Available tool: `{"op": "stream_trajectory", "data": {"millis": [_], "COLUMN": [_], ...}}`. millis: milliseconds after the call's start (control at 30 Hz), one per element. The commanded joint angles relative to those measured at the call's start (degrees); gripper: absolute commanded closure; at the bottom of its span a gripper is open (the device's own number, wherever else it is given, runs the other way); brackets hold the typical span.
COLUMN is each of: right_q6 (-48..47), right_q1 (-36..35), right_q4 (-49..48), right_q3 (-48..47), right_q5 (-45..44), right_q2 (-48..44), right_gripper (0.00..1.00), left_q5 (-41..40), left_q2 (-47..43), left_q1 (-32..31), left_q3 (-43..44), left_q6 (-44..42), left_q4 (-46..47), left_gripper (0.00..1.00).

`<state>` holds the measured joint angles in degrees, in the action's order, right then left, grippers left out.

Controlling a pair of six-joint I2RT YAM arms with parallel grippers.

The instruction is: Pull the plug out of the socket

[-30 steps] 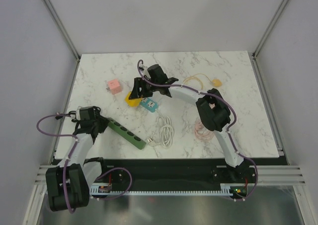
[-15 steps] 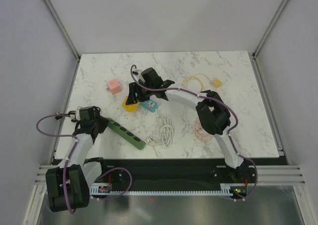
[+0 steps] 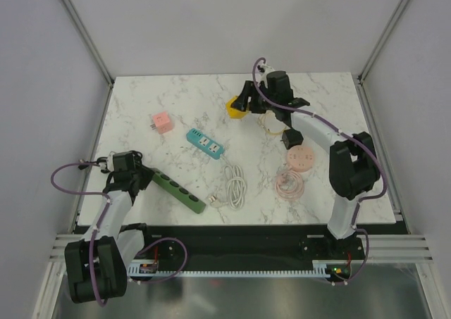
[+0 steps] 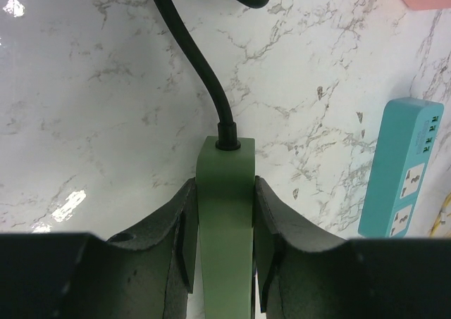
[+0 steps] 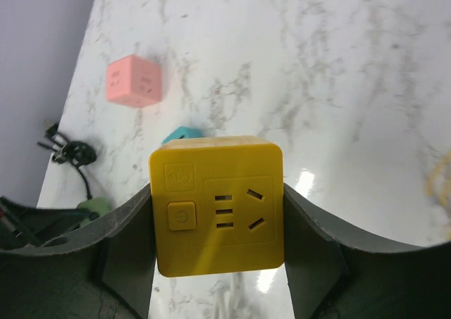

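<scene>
Top external view: the right gripper [image 3: 241, 105] clamps the yellow plug [image 3: 234, 109], held up near the table's far side, well apart from the teal socket [image 3: 205, 144]. The left gripper [image 3: 132, 172] pinches the green strip [image 3: 180, 190]. The pull looks done; only setting the plug down seems left.

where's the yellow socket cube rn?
Top view, far centre of table: yellow socket cube sits between the right gripper's fingers, right of the pink cube, beyond the teal power strip.
</scene>
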<state>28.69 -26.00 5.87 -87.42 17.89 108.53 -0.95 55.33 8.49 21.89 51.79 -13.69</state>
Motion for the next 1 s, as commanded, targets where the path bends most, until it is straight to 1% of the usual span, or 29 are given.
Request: {"op": "stream_trajectory", "data": {"millis": [0, 33, 100, 133, 167, 200, 233, 333, 367, 400, 467, 500, 567, 767, 967], "right_q6": [1.98, 2.86, 4.0, 5.4, 6.2, 6.99, 8.65, 10.33, 10.42, 10.69, 11.65, 12.09, 13.06, 13.5, 12.01], "right_q1": [4.19, 6.9, 10.07, 13.48, 15.35, 17.1, 20.34, 25.28, 25.64, 28.43, 30.21, 32.22, 34.08, 39.09, 40.5], "right_q4": [-3.4, -3.93, -5.07, -5.51, -8.13, -9.02, -10.77, -13.85, -14.3, -14.83, -15.27, -15.62, -15.89, -17.81, -18.7], "right_q3": [6.37, 8.12, 13.57, 15.76, 20.14, 22.27, 24.46, 33.94, 35.46, 36.69, 39.33, 39.86, 40.31, 40.22, 38.2], "right_q5": [-3.82, -4.61, -6.45, -6.64, -6.81, -6.99, -6.9, -6.73, -6.9, -7.69, -8.31, -8.22, -6.82, -2.78, 2.49], "right_q2": [-4.28, -6.38, -8.76, -11.56, -12.98, -14.39, -17.36, -23.0, -24.41, -26.86, -28.28, -28.98, -28.46, -21.27, -15.03], "right_gripper": [1.0, 1.0, 1.0, 1.0, 1.0, 1.0, 1.0, 1.0, 1.0, 1.0, 1.0, 1.0, 1.0, 0.99, 0.83], "left_q5": [-2.3, -2.21, -2.13, -1.95, -1.78, -1.6, -1.51, -0.98, -0.98, -0.98, -0.81, -0.72, -0.37, -0.19, -0.28], "left_q2": [-1.45, -1.54, -1.54, -1.63, -1.37, -1.28, -1.1, -0.93, -0.84, -0.93, -1.1, -1.02, -0.93, -1.36, -1.1], "left_q1": [-0.14, -0.05, -0.14, -0.05, -0.23, -0.14, -0.23, -0.23, -0.23, -0.4, -0.4, -0.49, -0.49, -0.58, -0.58], "left_q3": [0.0, -0.09, -0.18, -0.18, -0.18, -0.09, -0.09, -0.27, -0.27, -0.36, -0.44, -0.44, -0.53, -0.53, -0.53], "left_q6": [-2.57, -2.57, -2.57, -2.57, -2.48, -2.48, -2.4, -2.22, -2.22, -2.13, -2.04, -2.04, -2.13, -2.31, -2.22], "left_q4": [0.07, 0.07, -0.02, 0.16, 0.16, 0.25, 0.42, 0.86, 0.86, 0.95, 1.21, 1.21, 1.3, 1.21, 1.3], "left_gripper": [0.98, 0.98, 0.98, 0.98, 0.98, 0.98, 0.98, 0.98, 0.98, 0.98, 0.98, 0.98, 0.98, 0.98, 0.98]}}
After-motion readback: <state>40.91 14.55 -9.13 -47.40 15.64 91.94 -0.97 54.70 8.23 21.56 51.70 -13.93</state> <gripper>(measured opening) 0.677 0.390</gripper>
